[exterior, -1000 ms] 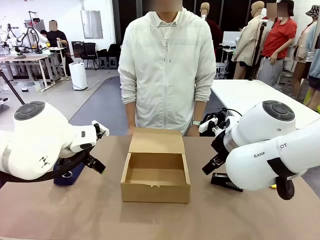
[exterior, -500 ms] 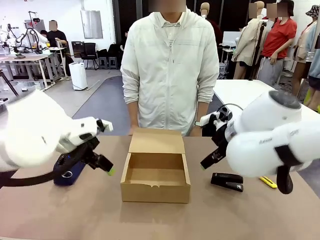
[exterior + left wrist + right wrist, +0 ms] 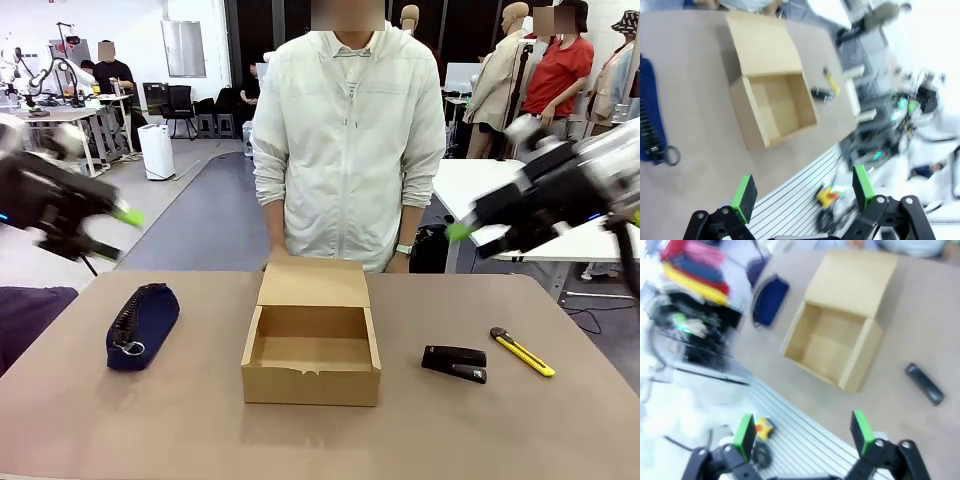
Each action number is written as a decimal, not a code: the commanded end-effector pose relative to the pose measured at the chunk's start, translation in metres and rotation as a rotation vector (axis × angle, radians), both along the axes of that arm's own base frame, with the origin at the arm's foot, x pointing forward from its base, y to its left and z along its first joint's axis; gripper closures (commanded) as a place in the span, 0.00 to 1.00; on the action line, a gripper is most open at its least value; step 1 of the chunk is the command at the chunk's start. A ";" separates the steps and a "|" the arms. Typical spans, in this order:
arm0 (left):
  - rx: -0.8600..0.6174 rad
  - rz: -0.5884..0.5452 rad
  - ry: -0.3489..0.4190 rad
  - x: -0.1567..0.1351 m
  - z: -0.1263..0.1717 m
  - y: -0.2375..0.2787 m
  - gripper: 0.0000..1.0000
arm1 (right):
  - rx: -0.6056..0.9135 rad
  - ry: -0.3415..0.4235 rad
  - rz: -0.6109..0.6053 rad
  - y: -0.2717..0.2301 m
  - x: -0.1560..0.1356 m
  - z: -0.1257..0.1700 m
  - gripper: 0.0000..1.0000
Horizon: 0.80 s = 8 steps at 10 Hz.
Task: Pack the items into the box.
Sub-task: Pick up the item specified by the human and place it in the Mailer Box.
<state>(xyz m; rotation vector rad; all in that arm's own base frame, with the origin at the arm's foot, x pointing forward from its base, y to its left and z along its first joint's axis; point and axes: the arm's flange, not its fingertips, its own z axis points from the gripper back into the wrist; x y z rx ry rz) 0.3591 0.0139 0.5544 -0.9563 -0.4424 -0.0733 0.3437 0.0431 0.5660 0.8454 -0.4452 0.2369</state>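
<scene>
The open brown box [image 3: 311, 372] sits mid-table with its flap lid lying back toward the person. A navy zip pouch [image 3: 143, 325] lies left of it, and a yellow-and-black utility knife [image 3: 521, 351] lies at the right. My left gripper [image 3: 120, 235] hangs blurred high above the table's left side, open and holding nothing. My right gripper [image 3: 475, 238] is high on the right, also open and holding nothing. The left wrist view looks down on the box [image 3: 772, 107], pouch [image 3: 650, 120] and knife [image 3: 830, 81]. The right wrist view shows the box [image 3: 837, 347] and pouch [image 3: 770, 299].
A black stapler [image 3: 455, 363] lies between the box and the knife; it is also in the right wrist view [image 3: 924, 384]. A person in a white jacket [image 3: 347, 140] stands at the far edge, hands down behind the box lid.
Both arms have risen from low beside the box and swung up and outward, uncovering the pouch, the stapler and the knife. Both grippers stay open.
</scene>
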 end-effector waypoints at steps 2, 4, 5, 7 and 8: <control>-0.367 0.310 0.024 -0.004 -0.041 0.132 0.00 | 0.425 0.061 -0.336 -0.137 -0.011 -0.032 0.00; -0.542 0.506 -0.046 -0.025 -0.080 0.182 0.00 | 0.588 0.079 -0.468 -0.199 -0.027 -0.072 0.00; -0.573 0.544 -0.055 -0.026 -0.094 0.195 0.00 | 0.692 0.095 -0.537 -0.222 -0.032 -0.096 0.00; -0.474 0.472 0.019 -0.037 -0.059 0.194 0.00 | 0.603 0.125 -0.532 -0.224 -0.044 -0.075 0.00; -0.474 0.472 0.019 -0.037 -0.059 0.194 0.00 | 0.603 0.125 -0.532 -0.224 -0.044 -0.075 0.00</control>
